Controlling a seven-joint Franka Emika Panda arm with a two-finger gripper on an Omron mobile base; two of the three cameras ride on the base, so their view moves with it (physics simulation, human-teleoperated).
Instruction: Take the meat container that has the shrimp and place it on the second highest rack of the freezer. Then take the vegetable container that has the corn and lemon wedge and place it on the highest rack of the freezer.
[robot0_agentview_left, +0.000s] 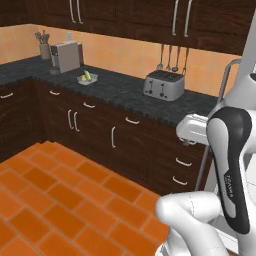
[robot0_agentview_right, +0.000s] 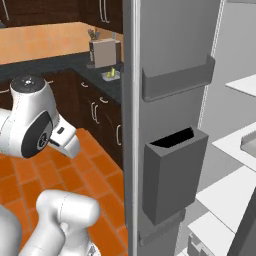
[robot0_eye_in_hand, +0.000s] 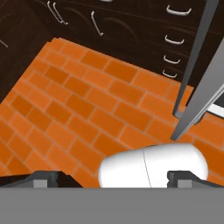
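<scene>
Beside the open freezer (robot0_agentview_right: 175, 60), you are holding the arm folded high over the orange floor (robot0_eye_in_hand: 78, 109), and the jaws are standing wide apart with nothing between them; the fingertips (robot0_eye_in_hand: 41, 178) are showing far to either side in the hand view.

The nearest risk, as I judge it, is the freezer door: it is hanging just beside the arm, with its long handle (robot0_eye_in_hand: 194, 74) and dark door bin (robot0_agentview_right: 172, 175) close by, so a wide swing toward the desk (robot0_agentview_left: 125, 92) could clip it.

The second risk is picking wrongly. On the desk, well apart from the arm and near the grey boxy object, a small clear container (robot0_agentview_left: 87, 78) is holding something yellow and green. That is probably the lemon wedge and corn, but it is too small to be sure. I cannot make out the shrimp container anywhere, though it is meant to go first.

Inside the freezer, white shelves (robot0_agentview_right: 240, 85) are showing at the right.
</scene>
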